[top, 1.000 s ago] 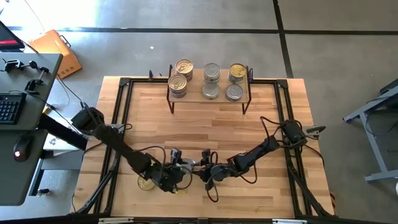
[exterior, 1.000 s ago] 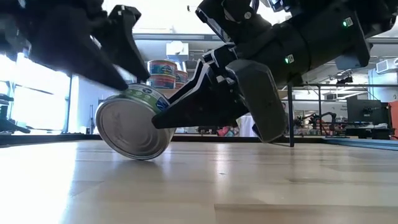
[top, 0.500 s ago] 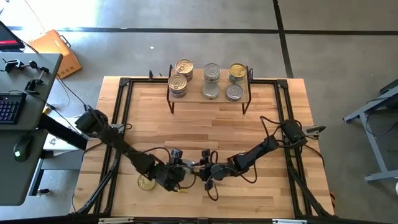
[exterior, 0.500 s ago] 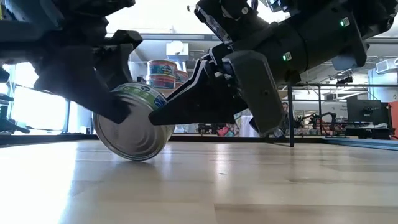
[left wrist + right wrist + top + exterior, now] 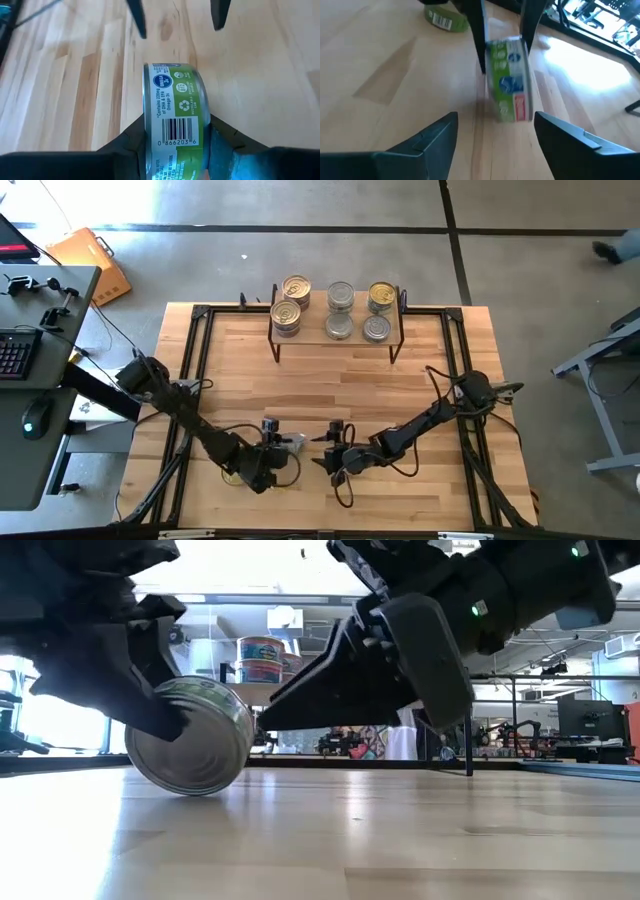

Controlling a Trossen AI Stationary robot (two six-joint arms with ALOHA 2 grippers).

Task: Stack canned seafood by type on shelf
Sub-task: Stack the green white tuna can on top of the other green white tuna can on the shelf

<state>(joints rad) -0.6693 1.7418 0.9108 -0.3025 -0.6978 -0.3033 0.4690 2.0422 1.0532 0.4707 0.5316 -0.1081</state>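
Wooden slatted tabletop (image 5: 330, 395) fills most of the high view; at its far edge sits the shelf (image 5: 355, 330), light top on thin black legs, w/ six tins on it in three pairs by lid type: gold-lid cans (image 5: 290, 302) at one end, silver-lid cans (image 5: 340, 310) mid, mixed pair at the other end. Near the front edge both dark arms meet. Left gripper (image 5: 175, 137) is pinched on a green-label tin (image 5: 174, 125), fingers pressing its two flat ends, so the can lies on its side, curved wall touching the wood (low view shows silver end face tilted toward cam). Right gripper (image 5: 495, 125) sits just beside, fingers spread wide, nothing between them, tin apart from its tips; looks like it's let go after a handoff, tho that's a guess. Another green-label tin (image 5: 446, 19) lies on the table beyond, near the left arm. Handling: tin is rigid, prob. dense for its size, smooth metal ends = slippery, and on edge it'll roll if dropped. Flat-end pinch is ok for carrying but needs turning lid-up before stacking; alt. grab across the curved wall, low, squarely centred. Belongs w/ matching lids on the shelf.
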